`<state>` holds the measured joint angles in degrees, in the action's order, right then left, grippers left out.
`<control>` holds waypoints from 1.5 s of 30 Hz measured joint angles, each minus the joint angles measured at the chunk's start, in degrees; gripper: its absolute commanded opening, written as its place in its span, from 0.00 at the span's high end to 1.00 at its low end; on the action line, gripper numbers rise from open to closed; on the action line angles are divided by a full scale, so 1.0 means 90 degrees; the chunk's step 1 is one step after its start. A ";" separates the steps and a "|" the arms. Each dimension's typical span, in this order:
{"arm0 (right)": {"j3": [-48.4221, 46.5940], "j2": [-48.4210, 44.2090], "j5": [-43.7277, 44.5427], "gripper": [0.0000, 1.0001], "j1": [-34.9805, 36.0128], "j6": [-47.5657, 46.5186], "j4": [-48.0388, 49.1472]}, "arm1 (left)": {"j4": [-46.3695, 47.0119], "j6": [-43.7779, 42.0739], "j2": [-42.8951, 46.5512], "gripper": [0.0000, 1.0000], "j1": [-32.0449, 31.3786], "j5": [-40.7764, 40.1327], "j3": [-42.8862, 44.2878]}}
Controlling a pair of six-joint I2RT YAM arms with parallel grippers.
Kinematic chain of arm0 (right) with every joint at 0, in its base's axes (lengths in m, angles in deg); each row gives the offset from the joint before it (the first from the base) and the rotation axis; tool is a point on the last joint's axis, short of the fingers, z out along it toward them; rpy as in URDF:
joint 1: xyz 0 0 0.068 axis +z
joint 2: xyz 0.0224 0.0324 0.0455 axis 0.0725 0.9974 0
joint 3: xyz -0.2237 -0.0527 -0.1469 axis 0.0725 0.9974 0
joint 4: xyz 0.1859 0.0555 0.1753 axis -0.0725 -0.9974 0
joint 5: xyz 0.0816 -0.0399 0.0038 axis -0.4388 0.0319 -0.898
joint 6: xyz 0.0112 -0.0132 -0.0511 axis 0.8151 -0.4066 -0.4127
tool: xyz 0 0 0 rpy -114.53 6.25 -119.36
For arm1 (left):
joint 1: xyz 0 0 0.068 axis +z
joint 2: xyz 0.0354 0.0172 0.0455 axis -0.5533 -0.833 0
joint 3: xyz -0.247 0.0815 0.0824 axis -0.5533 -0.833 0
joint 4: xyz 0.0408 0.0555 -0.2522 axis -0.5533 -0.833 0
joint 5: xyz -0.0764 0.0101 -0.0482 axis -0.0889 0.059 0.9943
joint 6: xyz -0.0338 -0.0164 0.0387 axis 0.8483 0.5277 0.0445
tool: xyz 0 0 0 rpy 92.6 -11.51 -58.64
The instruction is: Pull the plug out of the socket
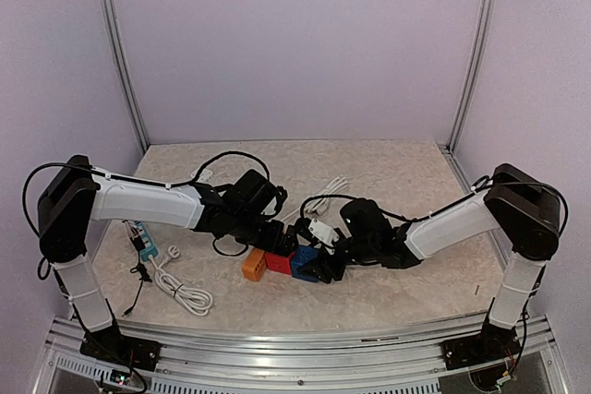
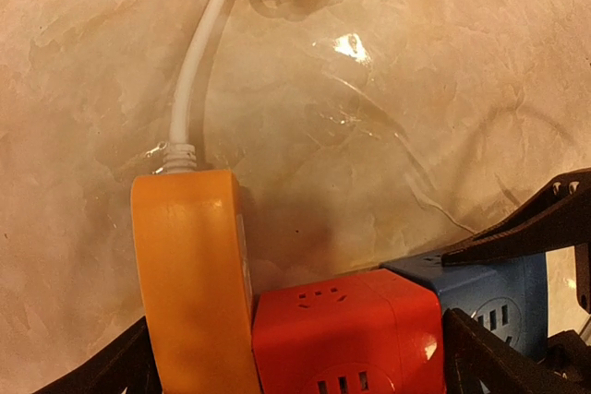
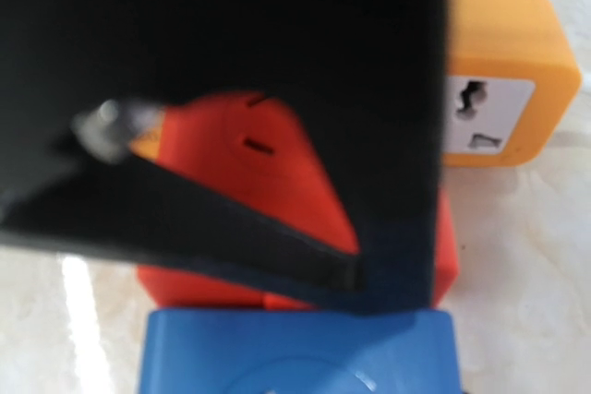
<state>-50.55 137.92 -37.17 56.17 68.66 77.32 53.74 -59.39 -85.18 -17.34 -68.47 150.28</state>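
A marbled beige worktop (image 1: 388, 173) boxed in by lilac walls (image 1: 295, 43) and aluminium posts (image 1: 120, 53): two arms meet over a socket (image 1: 282, 263) made of three blocks in a row, set near the middle of the worktop and a little toward its near edge. The orange block (image 2: 194, 283) is at the left end, the red block (image 2: 346, 329) in the middle and the blue block (image 2: 489, 297) at the right end, each touching the next.

The left gripper (image 1: 275, 242) comes down on the row from the far side with its jaws spread wide. Its black fingers (image 2: 106, 371) straddle the orange and red blocks and do not pinch them. The right gripper (image 1: 325, 260) sits at the blue block, and a small white part of that gripper shows just above the block.

In the right wrist view a blurred black mass (image 3: 277, 71) fills most of the picture and hides the fingertips, so it cannot be told whether that gripper holds anything. Behind it are the red block and the orange block's white socket face (image 3: 487, 117).

A white cable (image 2: 199, 62) leaves the orange block's end. A coil of white cord (image 1: 180, 288) and a teal power strip (image 1: 143, 239) lie toward the near-left corner, well apart from the row. Another white lead (image 1: 325, 189) lies behind the blocks toward the far edge.
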 measured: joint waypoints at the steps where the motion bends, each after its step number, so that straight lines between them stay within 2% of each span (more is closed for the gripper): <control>1: 0.0029 -0.0019 0.0024 0.92 0.0000 0.0002 0.0007 | 0.0029 -0.0010 -0.0012 0.01 -0.0005 0.0002 0.0000; 9: 0.0187 -0.0192 0.0129 0.94 0.0000 -0.0002 -0.0044 | 0.0287 -0.0058 -0.0114 0.01 -0.0046 0.0039 0.0000; 19: -0.0211 -0.0192 -0.0121 0.95 -0.0070 0.0002 -0.0826 | 0.0359 -0.0046 -0.0148 0.01 -0.0044 0.0007 -0.0005; 27: -0.0199 -0.0335 0.0267 0.96 -0.0019 -0.0005 -0.1069 | 0.0554 -0.0090 -0.0216 0.01 -0.0056 0.0017 -0.0005; 37: -0.0282 -0.0386 0.0158 0.97 -0.0075 0.0017 -0.1336 | 0.0687 -0.0097 -0.0260 0.01 -0.0066 0.0063 -0.0019; 41: 0.0335 -0.0838 0.0624 0.97 -0.0012 0.0121 -0.0937 | 0.0976 -0.0095 -0.0335 0.01 -0.0085 0.0342 -0.0036; 45: 0.0590 -0.1054 0.0612 0.98 0.0024 0.0117 -0.0860 | 0.1141 -0.0100 -0.0391 0.01 -0.0143 0.0537 -0.0046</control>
<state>-45.24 128.43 -31.66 56.39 69.71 69.58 64.02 -60.28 -88.70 -18.63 -63.63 149.87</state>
